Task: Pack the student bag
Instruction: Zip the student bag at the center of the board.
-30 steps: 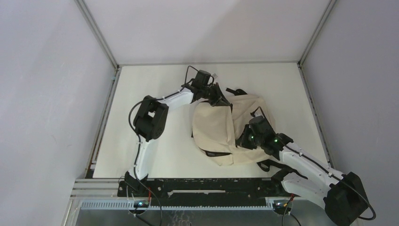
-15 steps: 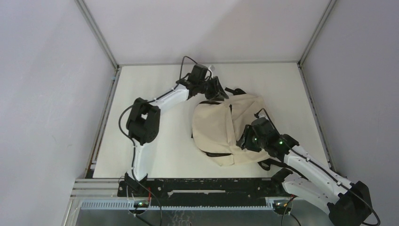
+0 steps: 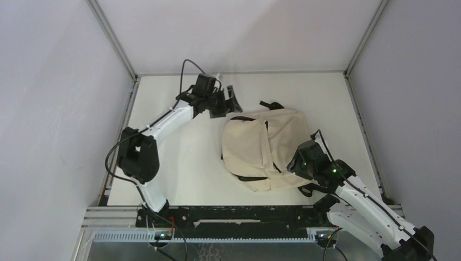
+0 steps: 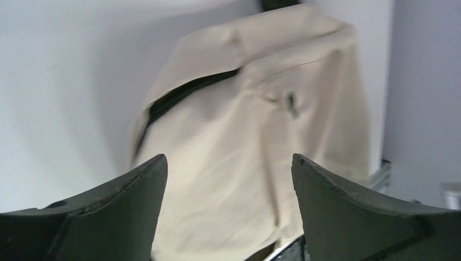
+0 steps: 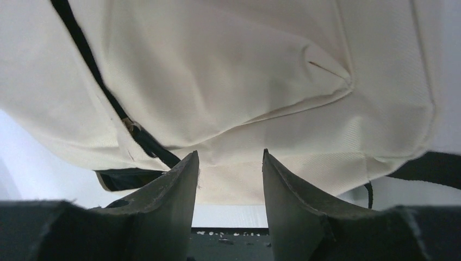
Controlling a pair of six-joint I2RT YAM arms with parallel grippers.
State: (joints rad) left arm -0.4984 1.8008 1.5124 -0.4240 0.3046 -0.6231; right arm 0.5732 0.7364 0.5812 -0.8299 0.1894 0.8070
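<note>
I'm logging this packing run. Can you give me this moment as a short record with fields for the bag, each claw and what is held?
bag: beige student bag lying flat on the white table, with a black strap showing at its far edge
left: left claw wide open, off the bag, beyond its far-left corner
right: right claw open, at the bag's near-right edge
held: nothing in either claw

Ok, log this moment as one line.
left gripper: open, clear of student bag | right gripper: open, at bag's right edge | bag: on table
</note>
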